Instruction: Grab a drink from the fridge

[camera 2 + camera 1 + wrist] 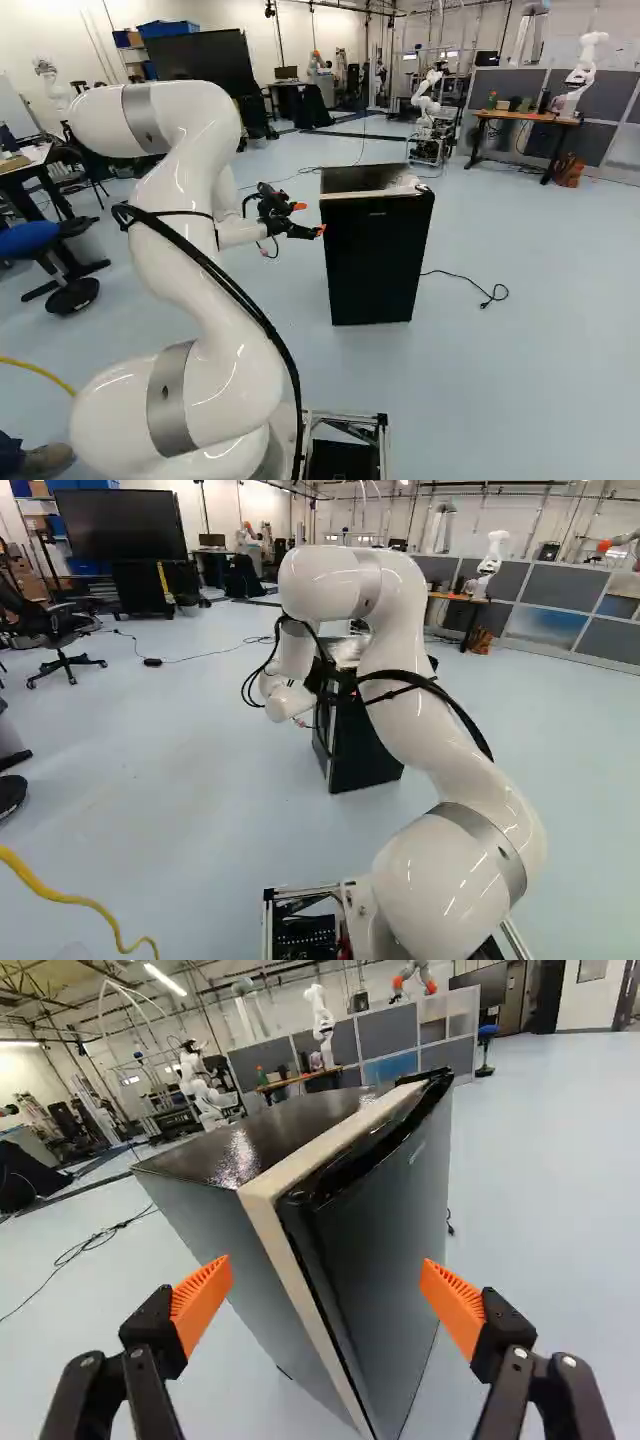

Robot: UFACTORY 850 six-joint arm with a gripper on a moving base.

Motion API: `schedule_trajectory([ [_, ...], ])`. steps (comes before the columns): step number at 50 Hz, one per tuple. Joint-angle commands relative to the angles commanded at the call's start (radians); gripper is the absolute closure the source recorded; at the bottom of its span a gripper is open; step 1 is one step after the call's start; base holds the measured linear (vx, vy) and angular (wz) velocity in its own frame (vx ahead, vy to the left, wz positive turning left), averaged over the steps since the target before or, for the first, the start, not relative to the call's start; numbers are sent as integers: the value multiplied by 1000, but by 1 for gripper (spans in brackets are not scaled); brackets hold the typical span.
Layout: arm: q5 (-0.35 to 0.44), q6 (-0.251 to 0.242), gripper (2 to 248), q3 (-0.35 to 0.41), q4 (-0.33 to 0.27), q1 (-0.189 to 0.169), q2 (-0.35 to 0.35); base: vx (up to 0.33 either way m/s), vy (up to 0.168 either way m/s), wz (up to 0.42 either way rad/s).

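My gripper point(311, 218) hangs just beside the small black fridge point(372, 262) in the right base view, at about the height of its upper part. The wrist view has the gripper point(326, 1292) open, its orange-padded fingers wide apart with nothing held. Ahead of them stands the fridge point(300, 1260), seen at a corner, with its dark door point(385, 1230) next to a pale edge strip. The door looks closed or nearly so. The fridge's inside is hidden, and no drink shows. In the left base view my arm partly covers the fridge point(365, 745).
A loose black cable point(485, 292) lies on the floor beside the fridge. Another robot point(582, 70) stands at a far table point(525, 118), and another robot point(427, 105) on a stand farther back. An office chair point(62, 640) and a yellow cable point(75, 900) are on the left.
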Motion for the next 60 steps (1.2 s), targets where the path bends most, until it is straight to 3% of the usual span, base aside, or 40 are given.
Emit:
schedule_trajectory([
  [60,31,0,3,-51,81,-20,-29,0,0,0],
])
